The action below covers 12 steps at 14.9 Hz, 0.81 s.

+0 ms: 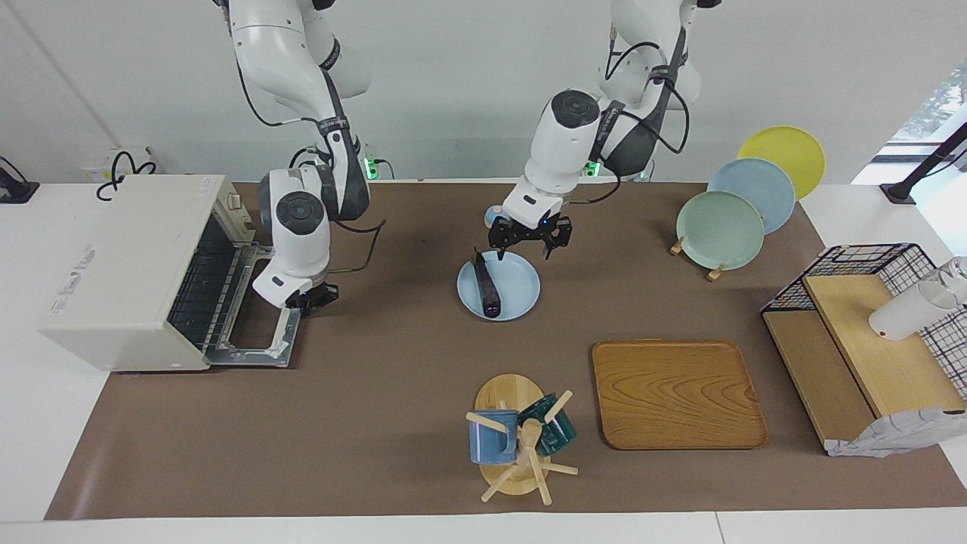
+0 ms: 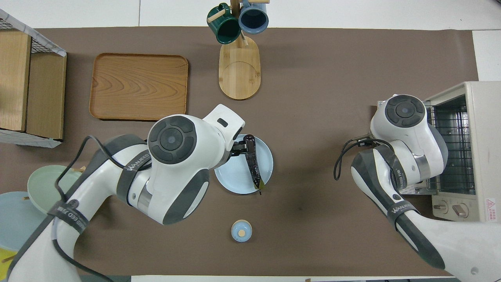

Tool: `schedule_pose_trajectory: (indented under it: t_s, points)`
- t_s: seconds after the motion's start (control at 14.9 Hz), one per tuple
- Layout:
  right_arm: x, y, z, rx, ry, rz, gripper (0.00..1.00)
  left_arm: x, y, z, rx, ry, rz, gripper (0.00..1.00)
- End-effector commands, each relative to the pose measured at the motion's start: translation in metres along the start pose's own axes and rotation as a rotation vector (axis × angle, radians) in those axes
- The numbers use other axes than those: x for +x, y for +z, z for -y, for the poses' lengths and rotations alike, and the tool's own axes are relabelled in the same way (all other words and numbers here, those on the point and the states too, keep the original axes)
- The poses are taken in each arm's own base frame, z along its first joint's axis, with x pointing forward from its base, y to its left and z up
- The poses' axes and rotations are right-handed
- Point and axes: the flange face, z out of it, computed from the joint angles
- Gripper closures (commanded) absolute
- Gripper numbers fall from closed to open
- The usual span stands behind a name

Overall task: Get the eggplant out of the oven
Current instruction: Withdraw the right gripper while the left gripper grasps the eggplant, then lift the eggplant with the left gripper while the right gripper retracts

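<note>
The eggplant (image 1: 487, 288) (image 2: 252, 163), long and dark, lies on a light blue plate (image 1: 521, 291) (image 2: 233, 180) in the middle of the mat, outside the oven. The cream oven (image 1: 121, 264) (image 2: 475, 145) stands at the right arm's end with its door (image 1: 257, 332) folded down and the wire rack showing. My left gripper (image 1: 521, 246) hangs open just over the plate's edge farther from the robots, above the eggplant's blunt end. My right gripper (image 1: 313, 299) is shut on nothing, low beside the open door's handle end.
A small blue knob-topped lid (image 2: 241, 230) sits between the plate and the robots. A mug tree (image 1: 520, 442) and a wooden tray (image 1: 678, 394) lie farther out. A plate rack (image 1: 721, 230) and a wire basket (image 1: 869, 332) stand toward the left arm's end.
</note>
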Motion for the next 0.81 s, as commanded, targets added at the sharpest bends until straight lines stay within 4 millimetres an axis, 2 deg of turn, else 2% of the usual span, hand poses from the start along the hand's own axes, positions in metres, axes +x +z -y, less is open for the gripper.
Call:
schedule_pose_trajectory:
  t_s: [0.0,0.13,0.27,0.47,0.61,0.74]
  points:
    - [-0.009,-0.022,-0.027,-0.063,-0.077,0.025,1.00,-0.016,0.038,-0.017,-0.024,-0.040,-0.006,0.00]
    - [-0.008,-0.047,-0.040,-0.075,-0.088,0.032,1.00,-0.026,0.070,-0.031,-0.022,-0.042,0.001,0.00]
    - [-0.018,-0.067,-0.064,-0.067,-0.097,0.031,1.00,-0.025,0.091,-0.033,-0.024,-0.042,-0.003,0.00]
    - [-0.031,-0.078,-0.096,-0.060,-0.109,0.046,1.00,-0.022,0.102,-0.032,-0.027,-0.046,-0.007,0.00]
    - [-0.039,-0.088,-0.109,-0.060,-0.116,0.045,1.00,-0.023,0.104,-0.031,-0.025,-0.043,-0.006,0.09]
    - [-0.052,-0.101,-0.133,-0.055,-0.110,0.048,1.00,-0.023,0.105,-0.031,-0.023,-0.044,-0.005,0.26]
